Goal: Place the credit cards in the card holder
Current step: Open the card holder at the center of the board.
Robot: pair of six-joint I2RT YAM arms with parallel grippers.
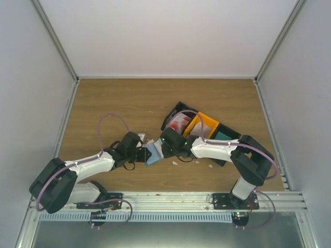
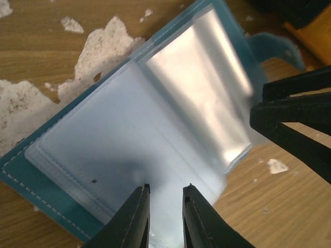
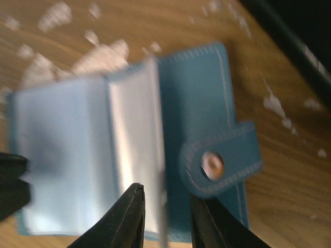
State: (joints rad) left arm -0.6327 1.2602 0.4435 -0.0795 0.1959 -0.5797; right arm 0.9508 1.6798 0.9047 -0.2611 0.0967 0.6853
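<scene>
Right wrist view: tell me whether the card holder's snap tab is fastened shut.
No: the card holder lies open, clear sleeves showing, and its snap tab sticks out unfastened to the side.

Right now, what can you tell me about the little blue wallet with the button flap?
The small teal-blue card holder looks like stitched leather, with pale thread along its edges. It lies open on the wooden table, its clear plastic sleeves fanned out, one leaf standing up. A rounded strap with a metal snap sticks out sideways. The left hand and right hand each straddle the sleeves; whether they pinch them is unclear.
</scene>
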